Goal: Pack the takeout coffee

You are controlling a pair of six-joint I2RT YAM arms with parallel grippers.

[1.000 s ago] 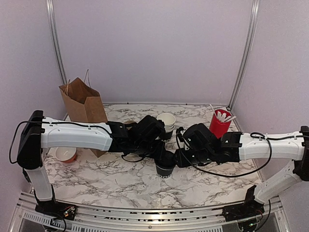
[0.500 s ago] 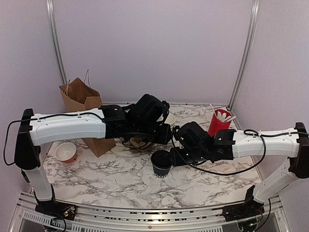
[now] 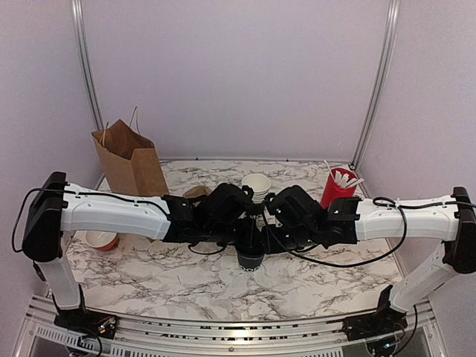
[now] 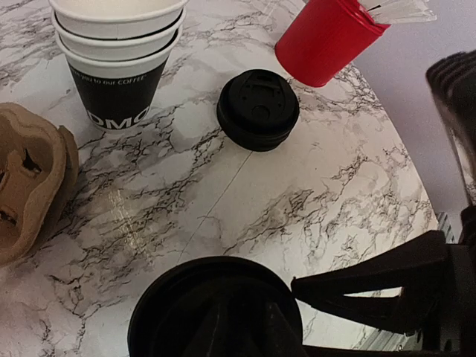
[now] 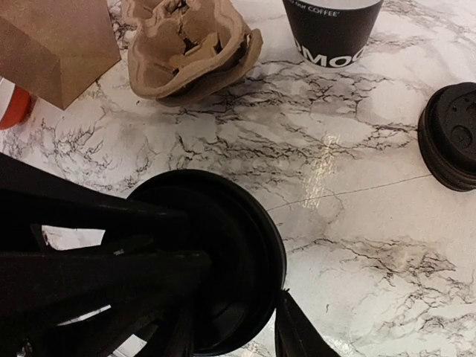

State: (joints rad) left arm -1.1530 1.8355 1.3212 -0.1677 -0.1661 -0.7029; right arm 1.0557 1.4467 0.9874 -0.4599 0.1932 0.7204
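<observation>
A black takeout coffee cup (image 3: 251,259) with a black lid stands on the marble table (image 3: 171,279) in the middle, between both arms. My right gripper (image 3: 262,245) is part open at the cup's right side; in the right wrist view its fingers flank the lidded cup (image 5: 249,245). My left gripper (image 3: 244,236) is directly above, its part-open fingers resting on the lid (image 4: 160,316). The right gripper's fingers (image 4: 372,290) show beside the cup in the left wrist view.
Behind the cup stand a stack of open black cups (image 3: 256,186), a loose stack of black lids (image 4: 258,109) and a red cup of stirrers (image 3: 338,190). A brown paper bag (image 3: 130,160), a cardboard carrier (image 3: 195,193) and a small bowl (image 3: 100,239) are to the left.
My left gripper rose above the cup, then came back down onto its lid. My right gripper stayed on the cup, which shifted slightly left.
</observation>
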